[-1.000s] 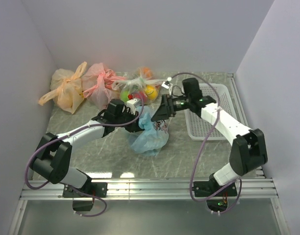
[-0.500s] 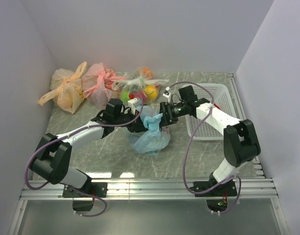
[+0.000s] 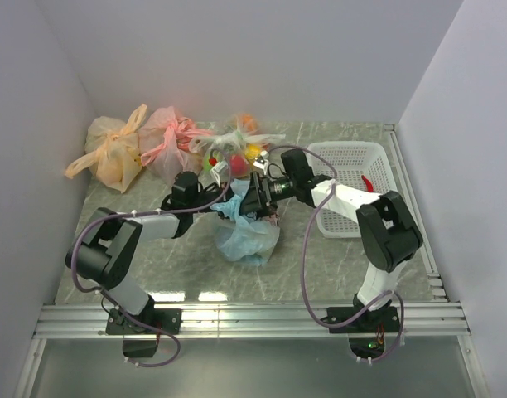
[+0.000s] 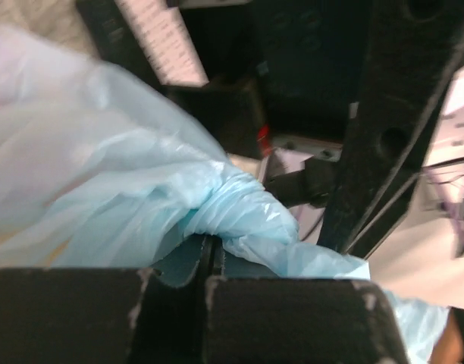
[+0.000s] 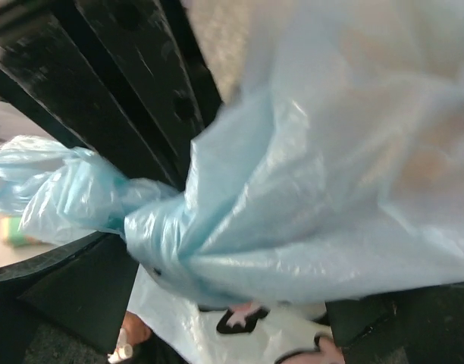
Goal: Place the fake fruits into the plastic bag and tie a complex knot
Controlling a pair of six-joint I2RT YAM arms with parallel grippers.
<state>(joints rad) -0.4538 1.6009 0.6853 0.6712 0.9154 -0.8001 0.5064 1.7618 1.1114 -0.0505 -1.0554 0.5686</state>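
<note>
Plastic bag (image 3: pixel 247 239), its twisted neck tight between closed left fingers (image 4: pixel 103 318); right fingers (image 5: pixel 65 303) blurred, hold unclear.

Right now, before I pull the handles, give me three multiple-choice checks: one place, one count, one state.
1. Where is the white basket from the plastic bag?
A) right arm's side
B) left arm's side
C) beneath it
2. How many filled bags line the back wall?
A) one
B) three
C) five
3. The left pincer is:
A) wide open
B) shut on blue plastic
C) holding a fruit

1 A: the basket lies beside the right arm.
2 B: orange bag, pink bag, clear bag.
3 B: the left wrist view shows its jaws pinching the plastic.
</note>
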